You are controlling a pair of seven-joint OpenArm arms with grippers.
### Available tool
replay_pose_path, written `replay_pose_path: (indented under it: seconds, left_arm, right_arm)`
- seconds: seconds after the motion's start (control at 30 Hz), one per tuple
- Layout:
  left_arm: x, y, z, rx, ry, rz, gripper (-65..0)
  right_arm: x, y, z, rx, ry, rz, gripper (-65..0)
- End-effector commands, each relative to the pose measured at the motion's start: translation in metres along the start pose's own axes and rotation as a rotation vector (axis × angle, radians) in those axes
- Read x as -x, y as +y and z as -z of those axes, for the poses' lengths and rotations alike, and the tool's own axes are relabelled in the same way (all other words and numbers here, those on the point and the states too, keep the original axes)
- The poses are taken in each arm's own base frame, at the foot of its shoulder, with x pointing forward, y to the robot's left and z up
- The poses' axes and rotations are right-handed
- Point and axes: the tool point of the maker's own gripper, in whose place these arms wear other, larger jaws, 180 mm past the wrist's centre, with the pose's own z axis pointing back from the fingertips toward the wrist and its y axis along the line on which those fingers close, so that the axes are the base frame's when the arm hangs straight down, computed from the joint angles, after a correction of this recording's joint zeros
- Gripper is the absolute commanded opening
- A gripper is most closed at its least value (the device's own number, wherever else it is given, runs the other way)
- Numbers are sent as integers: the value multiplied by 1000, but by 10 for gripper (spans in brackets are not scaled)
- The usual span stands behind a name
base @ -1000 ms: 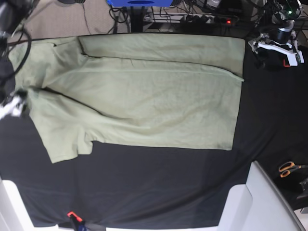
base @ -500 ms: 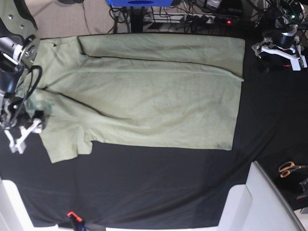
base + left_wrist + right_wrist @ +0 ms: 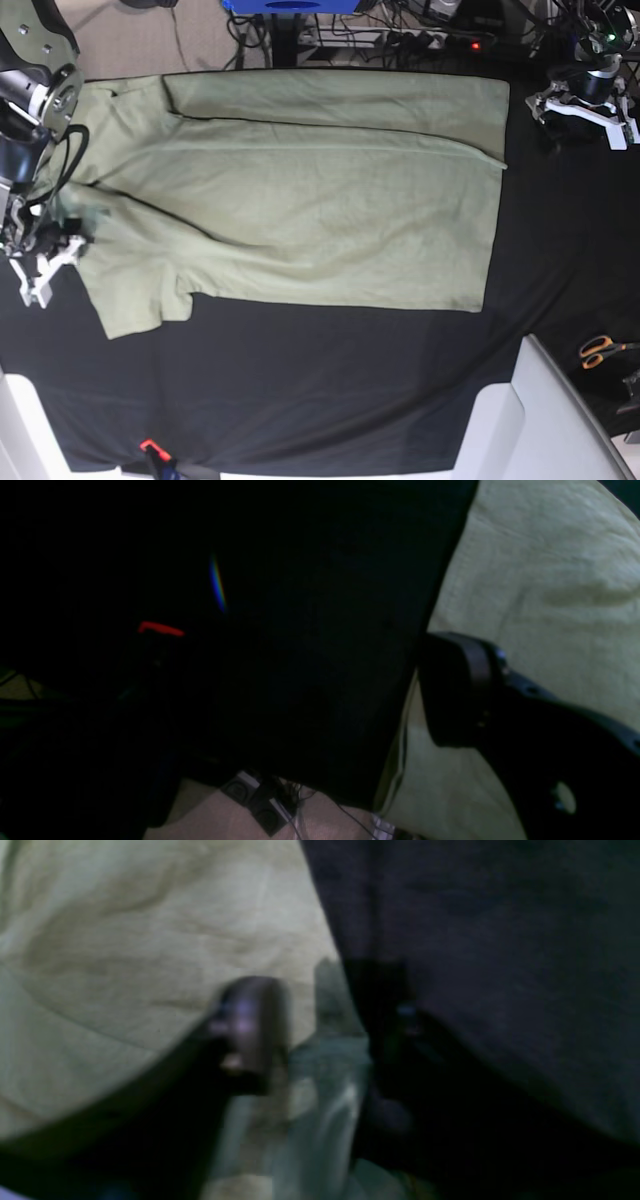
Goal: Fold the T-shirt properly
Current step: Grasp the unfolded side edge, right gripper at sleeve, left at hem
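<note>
shirt: pale sage-green cotton t-shirt (image 3: 300, 190), soft, light, limp | hold: sleeve edge | right gripper (image 3: 50, 245): pinching shirt edge, grip unclear | left gripper (image 3: 585, 100): hanging spread, empty

Base view: bright, even overhead light; T-shirt (image 3: 300, 190) sharp, soft shadows in its folds. Left wrist view: very dim, black cloth (image 3: 310, 630) nearly featureless, small rainbow flare. Right wrist view: dim, heavily blurred, nothing in focus.

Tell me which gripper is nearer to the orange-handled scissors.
Left. The left gripper hovers over the black cloth on the same side as the scissors; the right gripper is across the T-shirt.
</note>
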Motion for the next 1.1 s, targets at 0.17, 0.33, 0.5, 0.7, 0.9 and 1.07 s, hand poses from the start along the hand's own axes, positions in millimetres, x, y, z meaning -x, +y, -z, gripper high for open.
replay_pose_path:
  seconds: [0.17,0.33,0.5,0.7,0.9,1.07]
  left_arm:
    - [-31,-2,6,12,-76,20,-51]
    - [-58,-34,42,68,3,132,-51]
    - [-86,-57,84,112,29,48,-51]
    - [-52,-75,128,115,196,19,-51]
    - [-20,-99,132,175,241,-2,-51]
    - [1,-127,129,245,258,57,-51]
  right_arm:
    - [-18,-5,-6,5,-38,-4,-647]
    - [-18,-4,-6,4,-38,-4,-645]
    - [-18,-3,-5,1,-39,-4,-645]
    - [-20,-4,-6,4,-44,-6,-645]
    - [-20,-7,-8,10,-44,-6,-647]
    - [-20,-7,-8,10,-44,-6,-648]
